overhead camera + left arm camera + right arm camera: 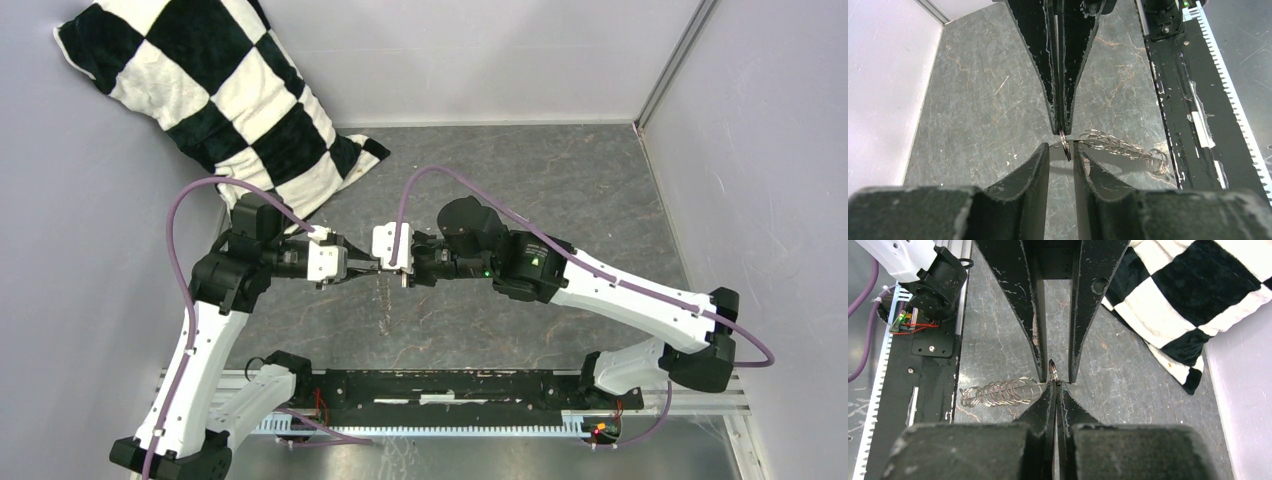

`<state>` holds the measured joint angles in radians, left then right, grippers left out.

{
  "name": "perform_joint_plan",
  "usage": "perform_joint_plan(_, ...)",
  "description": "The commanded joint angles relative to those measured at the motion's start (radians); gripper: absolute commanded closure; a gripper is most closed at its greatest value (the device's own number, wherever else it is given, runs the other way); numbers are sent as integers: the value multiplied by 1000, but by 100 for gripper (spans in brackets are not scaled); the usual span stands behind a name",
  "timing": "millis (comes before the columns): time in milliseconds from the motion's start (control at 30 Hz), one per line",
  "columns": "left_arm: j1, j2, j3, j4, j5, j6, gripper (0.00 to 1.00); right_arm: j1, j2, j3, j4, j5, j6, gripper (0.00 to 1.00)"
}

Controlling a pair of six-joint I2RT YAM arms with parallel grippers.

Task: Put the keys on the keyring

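My two grippers meet tip to tip above the middle of the table. My right gripper (pixel 1055 385) is shut on the keyring (pixel 1052 369), a thin silvery ring seen edge-on that sticks out past its tips. A string of small silvery rings (pixel 1003 391) trails sideways from the keyring (pixel 1064 142). My left gripper (pixel 1063 149) stands open, one finger on each side of the ring with a narrow gap to each. In the top view the left gripper (pixel 362 266) faces the right gripper (pixel 400 270). The keys are out of view.
A black-and-white checkered pillow (pixel 215 100) lies at the back left, close to the left arm. A black rail (pixel 450 385) runs along the near table edge between the arm bases. Grey walls close in the left, the back and the right (pixel 760 150).
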<state>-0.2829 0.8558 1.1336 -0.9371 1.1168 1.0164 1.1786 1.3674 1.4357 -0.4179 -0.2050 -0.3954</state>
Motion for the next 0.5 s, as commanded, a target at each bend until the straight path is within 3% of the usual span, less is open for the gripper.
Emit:
perform_joint_plan(0,-2,-7,41,32,-1,18,70,7,9,57,-5,-8,-20,99)
perform_joint_plan(167,-3,-28,38,35,0,19,74,9,11,61,-13,-7,-24,99)
perform_joint_plan(467,-3,-28,24,35,4,34,98,13,28,105,-34,0,-24,99)
